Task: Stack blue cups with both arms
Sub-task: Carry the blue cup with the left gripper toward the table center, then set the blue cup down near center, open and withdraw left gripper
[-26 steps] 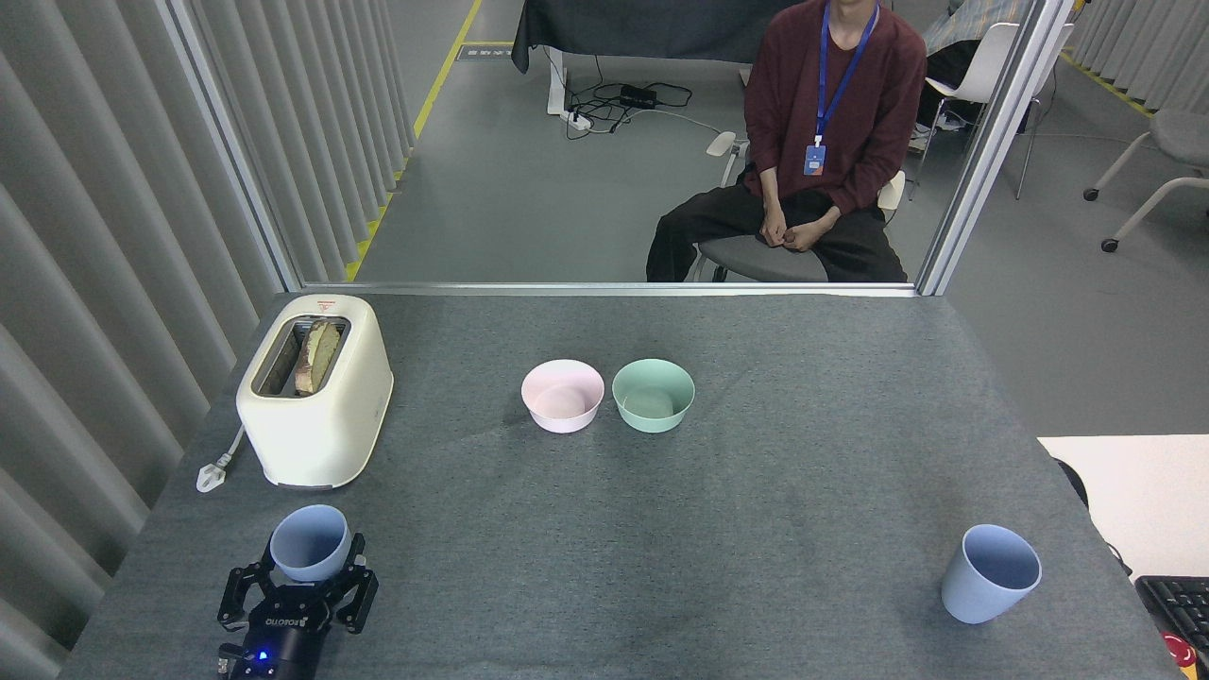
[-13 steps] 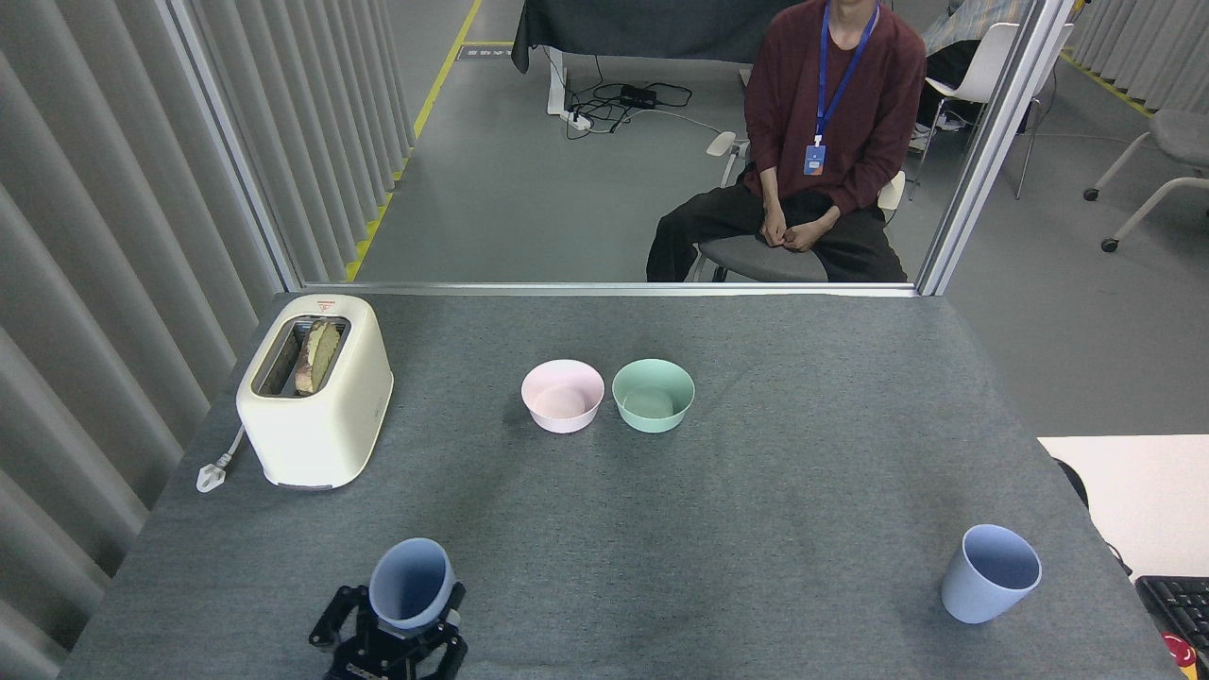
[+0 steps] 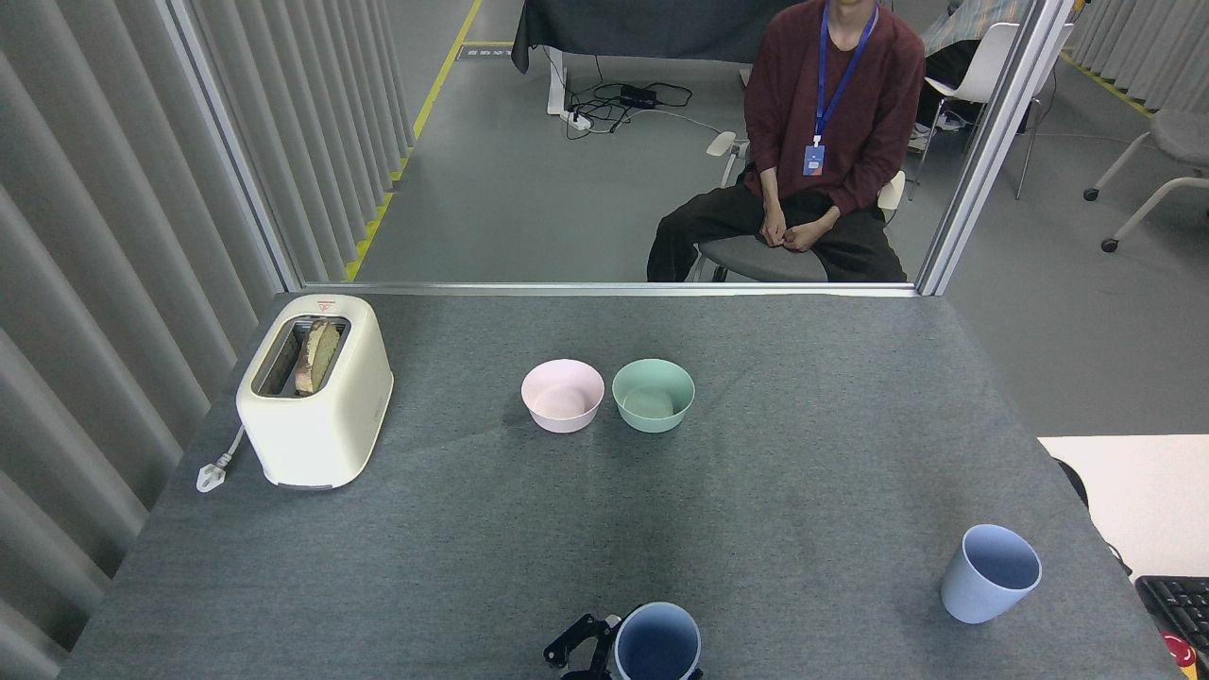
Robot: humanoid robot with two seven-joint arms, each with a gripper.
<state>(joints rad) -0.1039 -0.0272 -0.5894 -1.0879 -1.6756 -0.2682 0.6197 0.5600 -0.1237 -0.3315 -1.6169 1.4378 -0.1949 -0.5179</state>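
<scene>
A robotics lab; grey felt-covered test table (image 3: 803, 453), glazed partition at twelve o'clock, seated badge-wearing person (image 3: 812, 142), office chairs (image 3: 1152, 161) at two o'clock.

Toaster (image 3: 315, 392) far left on table (image 3: 803, 472); two bowls (image 3: 607, 395) side by side centre; cup (image 3: 990, 573) near right.

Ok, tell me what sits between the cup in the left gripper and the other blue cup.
Nothing: in the head view only bare grey table lies between the held blue cup in the left gripper and the free blue cup.
</scene>
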